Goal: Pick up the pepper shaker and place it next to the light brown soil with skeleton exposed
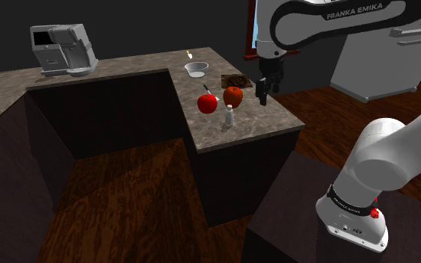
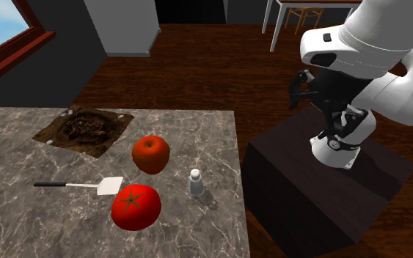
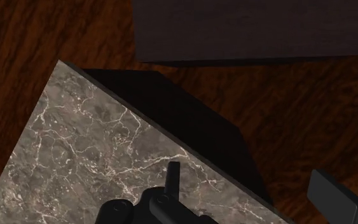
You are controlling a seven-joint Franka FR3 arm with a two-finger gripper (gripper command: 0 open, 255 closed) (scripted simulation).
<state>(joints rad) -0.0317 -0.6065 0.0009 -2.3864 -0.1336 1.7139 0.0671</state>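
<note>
The pepper shaker point(image 1: 229, 116) point(image 2: 196, 182), small and pale with a grey cap, stands upright on the marble counter point(image 1: 268, 119) near its front edge. A red tomato point(image 1: 208, 103) point(image 2: 136, 207) and a red apple point(image 1: 233, 96) point(image 2: 151, 153) sit close to it. The brown soil patch with the skeleton point(image 1: 238, 80) point(image 2: 85, 129) lies farther back on the counter. My black gripper point(image 1: 261, 94) point(image 2: 298, 91) point(image 3: 254, 191) hangs open and empty, high over the counter's edge toward the stand, well apart from the shaker. In the wrist view one finger point(image 3: 172, 178) shows over the counter corner.
A spatula point(image 2: 80, 185) lies beside the tomato. A white bowl point(image 1: 196, 69) sits at the counter's inner corner, and a coffee machine point(image 1: 63, 49) stands on the far wing. The dark stand box point(image 2: 322, 183) is beside the counter, with wooden floor point(image 3: 311, 114) between them.
</note>
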